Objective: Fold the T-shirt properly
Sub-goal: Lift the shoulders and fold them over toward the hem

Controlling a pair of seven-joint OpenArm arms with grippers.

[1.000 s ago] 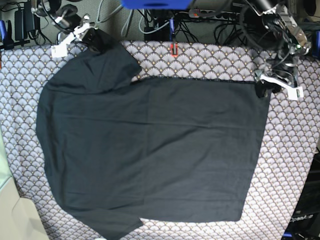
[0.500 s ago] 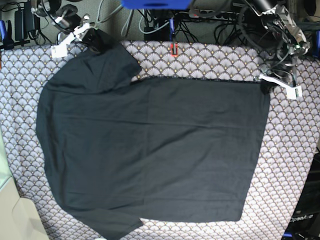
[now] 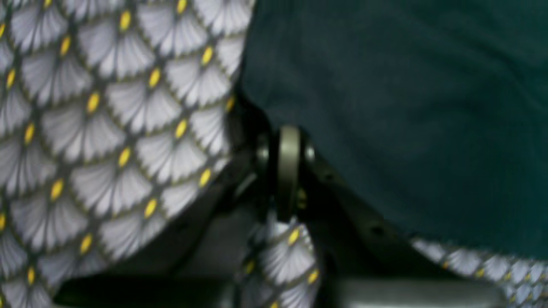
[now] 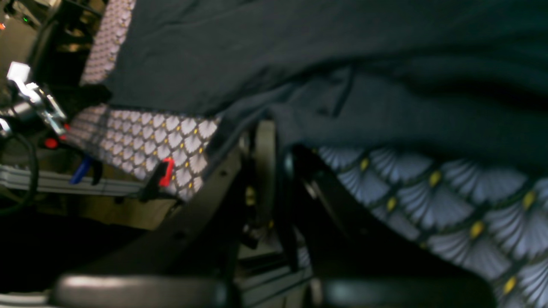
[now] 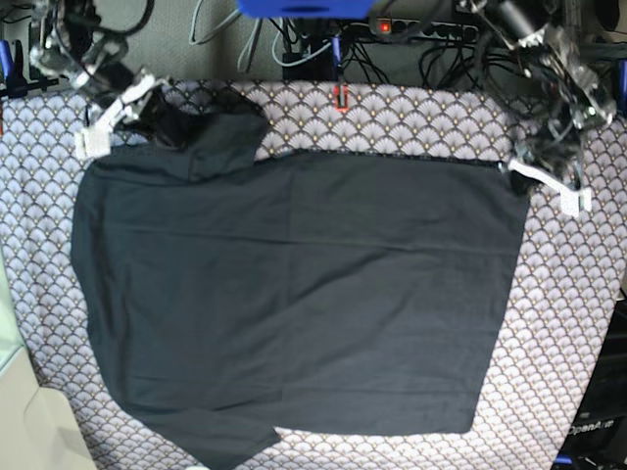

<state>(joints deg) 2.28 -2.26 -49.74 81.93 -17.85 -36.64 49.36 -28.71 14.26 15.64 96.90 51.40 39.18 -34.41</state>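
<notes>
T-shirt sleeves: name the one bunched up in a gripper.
The sleeve at the base view's top left, pinched and lifted by the right gripper; the bottom sleeve lies flat, untouched.

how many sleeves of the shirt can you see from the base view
2. One sleeve lies at the top left of the T-shirt, bunched by the right tool. The other sleeve is at the bottom left, flat on the tablecloth.

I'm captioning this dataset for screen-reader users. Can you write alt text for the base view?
A dark T-shirt lies spread on a scallop-patterned tablecloth. The right gripper pinches its sleeve at upper left, and the left gripper is shut at its upper-right corner.
</notes>
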